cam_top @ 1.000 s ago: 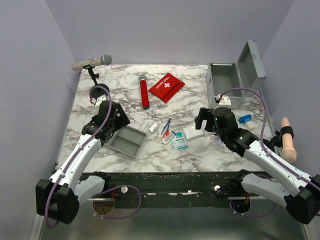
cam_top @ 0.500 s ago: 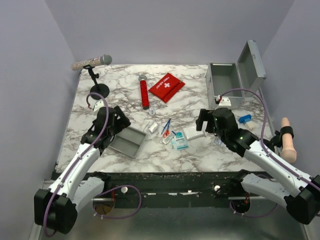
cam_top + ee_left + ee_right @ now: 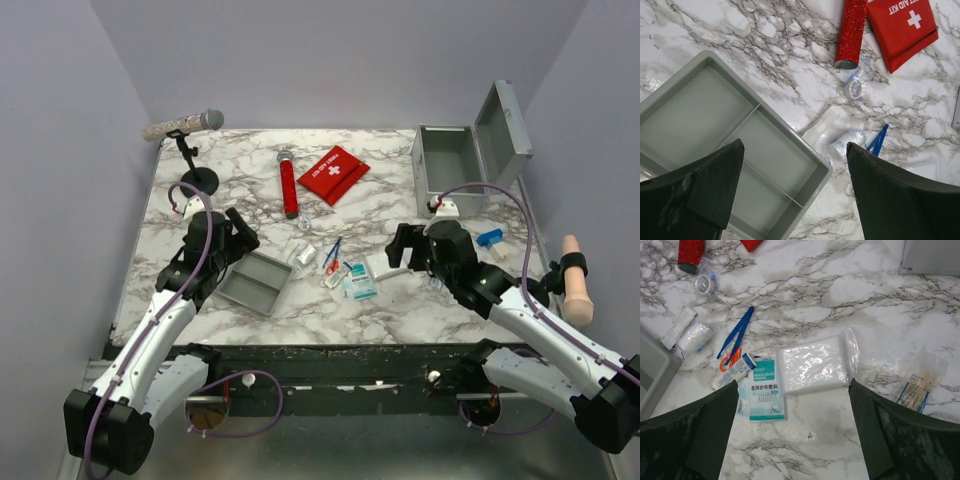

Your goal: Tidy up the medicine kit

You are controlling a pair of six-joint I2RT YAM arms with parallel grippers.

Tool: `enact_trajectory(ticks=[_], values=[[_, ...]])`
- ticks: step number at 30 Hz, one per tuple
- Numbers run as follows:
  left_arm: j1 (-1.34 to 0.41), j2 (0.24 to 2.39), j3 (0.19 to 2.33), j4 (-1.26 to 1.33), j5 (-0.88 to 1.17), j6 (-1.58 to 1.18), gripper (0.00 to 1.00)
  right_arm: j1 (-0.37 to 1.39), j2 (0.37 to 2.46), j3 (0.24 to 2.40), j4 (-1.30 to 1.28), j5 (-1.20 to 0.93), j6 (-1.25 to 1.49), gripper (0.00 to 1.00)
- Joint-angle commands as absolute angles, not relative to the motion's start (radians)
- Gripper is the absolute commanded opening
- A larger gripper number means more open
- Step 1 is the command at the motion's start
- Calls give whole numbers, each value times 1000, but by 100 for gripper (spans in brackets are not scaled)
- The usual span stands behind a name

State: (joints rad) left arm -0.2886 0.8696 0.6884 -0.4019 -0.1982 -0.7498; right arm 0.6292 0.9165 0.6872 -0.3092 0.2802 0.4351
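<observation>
Both grippers stand wide open and hold nothing: the left gripper [image 3: 236,240] hangs over the far side of a shallow grey tray [image 3: 252,283], and the right gripper [image 3: 398,246] hangs above a scatter of small supplies near the middle of the table. The medicine kit [image 3: 452,168], a grey metal box, sits at the far right corner of the marble table [image 3: 240,165] with its lid tipped up and back. I cannot make out anything inside it. Just in front of it lies a small blue object [image 3: 490,238]. To its left, a red first aid pouch [image 3: 333,173] lies flat, and beside that a red glitter tube [image 3: 289,187] with a little roll of tape [image 3: 856,87] at its near end. Closer in, under the right gripper, there is a clear plastic packet [image 3: 812,363], touching a teal gauze packet [image 3: 762,395], with blue tweezers [image 3: 736,332] and a wrapped bandage roll [image 3: 695,337] to their left. A packet of thin sticks [image 3: 914,390] lies to the right of them. A microphone on a stand [image 3: 185,125] stands at the far left corner.
</observation>
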Motion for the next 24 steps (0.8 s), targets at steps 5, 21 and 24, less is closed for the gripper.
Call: enact_trajectory(ticks=[5, 21, 24], values=[[-288, 986, 716, -531, -280, -715, 87, 634, 974, 693, -241, 137, 472, 97], [-287, 1022, 664, -453, -197, -761, 85, 634, 1222, 769, -342, 331, 566, 91], [-287, 1005, 661, -437, -163, -770, 85, 632, 1252, 753, -357, 373, 609, 97]])
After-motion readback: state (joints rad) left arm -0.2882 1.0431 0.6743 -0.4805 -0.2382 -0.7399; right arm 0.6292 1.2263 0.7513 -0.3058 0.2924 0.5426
